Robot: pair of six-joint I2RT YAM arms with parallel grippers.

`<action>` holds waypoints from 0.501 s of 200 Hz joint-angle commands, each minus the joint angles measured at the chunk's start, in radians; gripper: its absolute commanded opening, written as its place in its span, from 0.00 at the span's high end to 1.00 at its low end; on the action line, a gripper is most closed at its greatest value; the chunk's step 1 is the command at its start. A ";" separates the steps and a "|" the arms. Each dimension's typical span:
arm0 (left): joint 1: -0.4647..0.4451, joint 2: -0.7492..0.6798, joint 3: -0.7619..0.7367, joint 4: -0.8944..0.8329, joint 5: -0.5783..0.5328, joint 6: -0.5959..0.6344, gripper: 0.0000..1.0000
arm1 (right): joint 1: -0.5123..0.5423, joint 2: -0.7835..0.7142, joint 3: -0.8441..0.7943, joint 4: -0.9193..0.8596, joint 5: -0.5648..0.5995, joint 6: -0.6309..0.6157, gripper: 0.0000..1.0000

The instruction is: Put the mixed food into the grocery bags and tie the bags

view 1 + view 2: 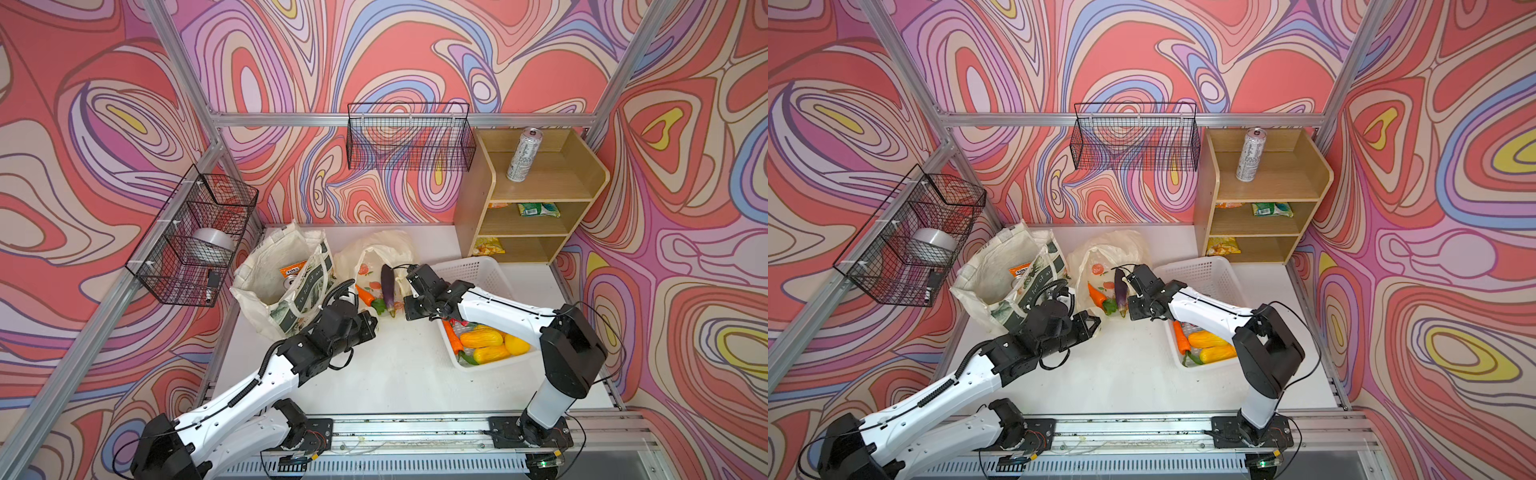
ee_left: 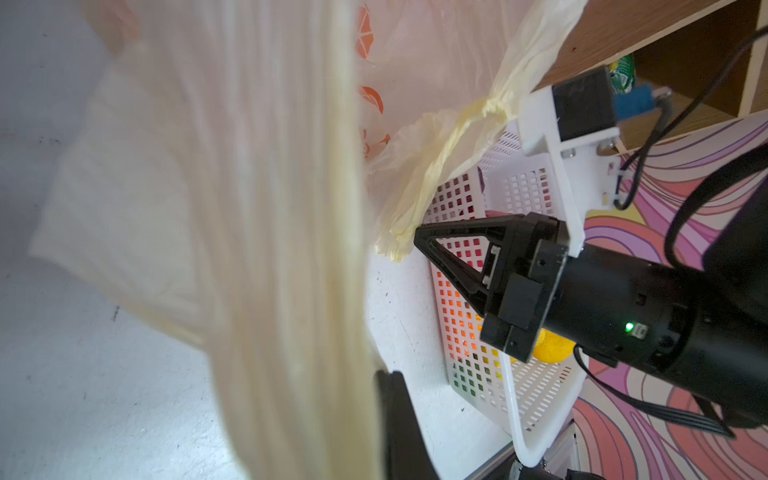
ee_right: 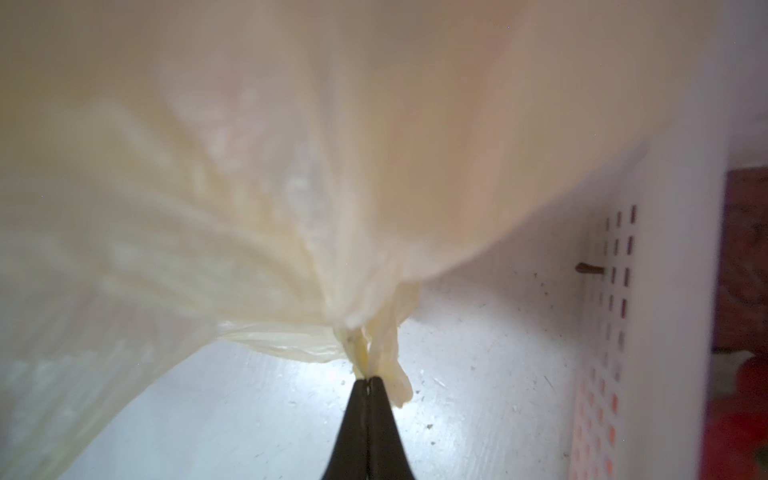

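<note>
Mixed food nearest us: yellow toy fruits and an orange carrot in the near end of the white lattice basket, on the right of the worktop. Left fingers are pressed together at the near edge of the plastic carrier bag. In the left wrist view a taut strip of bag runs down to them, so we read a pinch. Right fingers are pressed together on the bag's twisted handle, between bag and basket. At the bag's mouth lie a purple aubergine and a second carrot with a green leafy top; we cannot tell whether they are inside or on the film. Left of it the canvas tote stands open, with an orange packet inside. Farthest is the wooden shelf: silver can upright on top, green packet and yellow packet below.
</note>
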 commanded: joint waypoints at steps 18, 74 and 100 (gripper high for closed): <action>0.019 0.057 0.417 -0.178 0.065 0.155 1.00 | -0.003 -0.144 0.324 -0.171 -0.282 -0.090 1.00; 0.209 0.181 0.771 -0.330 0.216 0.205 1.00 | -0.046 -0.196 0.492 -0.231 -0.367 -0.026 1.00; 0.273 0.172 0.726 -0.320 0.257 0.193 1.00 | -0.083 -0.226 0.410 -0.196 -0.361 -0.009 1.00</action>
